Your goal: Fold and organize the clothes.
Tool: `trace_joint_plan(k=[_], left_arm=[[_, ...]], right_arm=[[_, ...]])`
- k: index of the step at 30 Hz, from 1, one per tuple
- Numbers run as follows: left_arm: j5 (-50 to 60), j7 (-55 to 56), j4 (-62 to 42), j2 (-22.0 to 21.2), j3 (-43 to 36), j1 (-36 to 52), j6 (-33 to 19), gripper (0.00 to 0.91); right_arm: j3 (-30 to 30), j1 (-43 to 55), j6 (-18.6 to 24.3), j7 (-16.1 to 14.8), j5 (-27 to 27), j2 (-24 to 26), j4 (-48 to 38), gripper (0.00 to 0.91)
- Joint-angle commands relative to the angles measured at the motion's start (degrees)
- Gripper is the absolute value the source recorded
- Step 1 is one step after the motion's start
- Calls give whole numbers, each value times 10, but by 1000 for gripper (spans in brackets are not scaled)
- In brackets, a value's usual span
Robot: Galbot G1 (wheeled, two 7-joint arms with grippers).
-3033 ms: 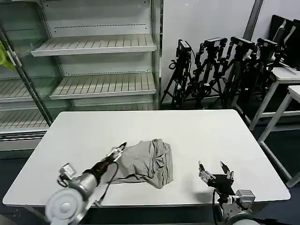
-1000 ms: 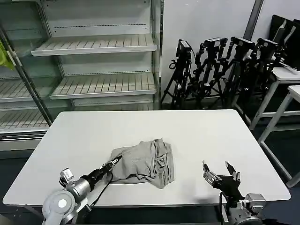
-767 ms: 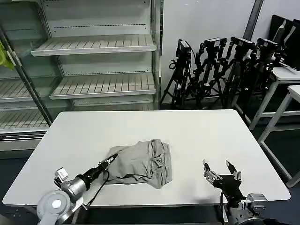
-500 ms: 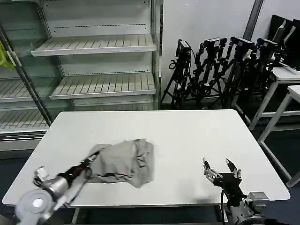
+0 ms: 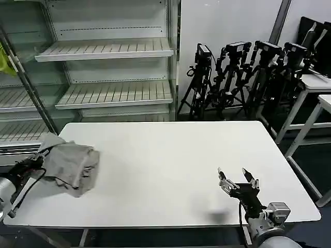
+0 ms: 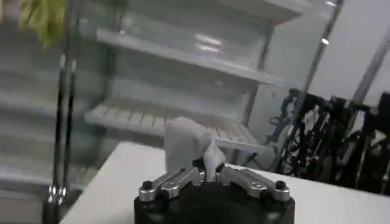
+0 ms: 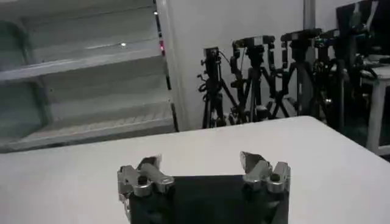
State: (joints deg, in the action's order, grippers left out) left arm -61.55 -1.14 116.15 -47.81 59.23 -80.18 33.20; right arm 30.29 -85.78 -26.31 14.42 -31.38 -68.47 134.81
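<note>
Clothes here means one light grey T-shirt (image 5: 70, 163), bunched into a loose wad at the left edge of the white desk (image 5: 170, 170), well away from the desk's middle. The left gripper (image 5: 36, 161) has pinched a corner of the fabric, its fingers closed on the cloth, and holds it at that edge; from its wrist view a pale tuft of shirt (image 6: 186, 143) stands up between the closed jaws. Near the desk's front right corner the right gripper (image 5: 236, 179) hovers well above the surface, fingers spread wide and empty. By my reckoning the folding proper is not yet begun: the shirt is crumpled, not laid flat. Next the garment wants spreading out on the desk, likely with the left gripper alone.
</note>
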Motion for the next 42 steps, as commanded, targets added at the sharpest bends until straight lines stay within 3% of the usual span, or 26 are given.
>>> trace_joint_plan(k=[1, 8, 11, 21, 33, 34, 35, 42], left_arm=[[284, 15, 9, -59, -327, 57, -2, 60], [219, 80, -69, -221, -483, 226, 0, 60], [202, 92, -100, -267, -521, 268, 0, 60], [115, 145, -203, -339, -563, 341, 0, 60], [152, 167, -281, -432, -608, 385, -2, 60], [154, 165, -283, -442, -607, 388, -1, 514], [154, 159, -283, -448, -605, 390, -2, 897], [64, 116, -228, -448, -572, 369, -52, 907]], right_arm=[[-11, 6, 3, -2, 21, -10, -1, 907], [12, -36, 7, -5, 43, -22, 11, 907], [27, -50, 8, -5, 45, -25, 18, 907], [45, -68, 8, -6, 43, -28, 28, 907], [46, -65, 6, -5, 39, -30, 33, 907], [47, -65, 4, -5, 39, -30, 34, 907], [49, -65, 4, -4, 39, -29, 35, 907], [57, -66, 21, 0, 45, -24, 35, 907]])
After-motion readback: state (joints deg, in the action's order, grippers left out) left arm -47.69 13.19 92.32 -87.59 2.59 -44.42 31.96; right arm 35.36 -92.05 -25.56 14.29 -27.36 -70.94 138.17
